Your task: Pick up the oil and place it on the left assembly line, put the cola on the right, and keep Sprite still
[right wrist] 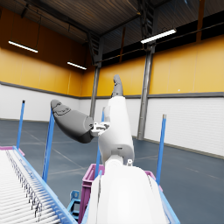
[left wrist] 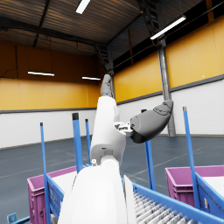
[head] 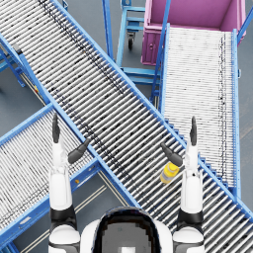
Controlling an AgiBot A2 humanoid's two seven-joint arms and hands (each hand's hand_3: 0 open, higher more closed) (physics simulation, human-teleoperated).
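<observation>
Well inside the blue-railed roller conveyor [head: 113, 108], the yellow oil bottle [head: 169, 173] sits beside the right hand's [head: 188, 148] spread, empty fingers [head: 193, 129]; left hand [head: 60, 148] likewise.

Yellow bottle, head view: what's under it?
The yellow bottle sits on the rollers of the diagonal conveyor. Its base is covered by the bottle itself. The right hand is beside it; contact unclear.
</observation>
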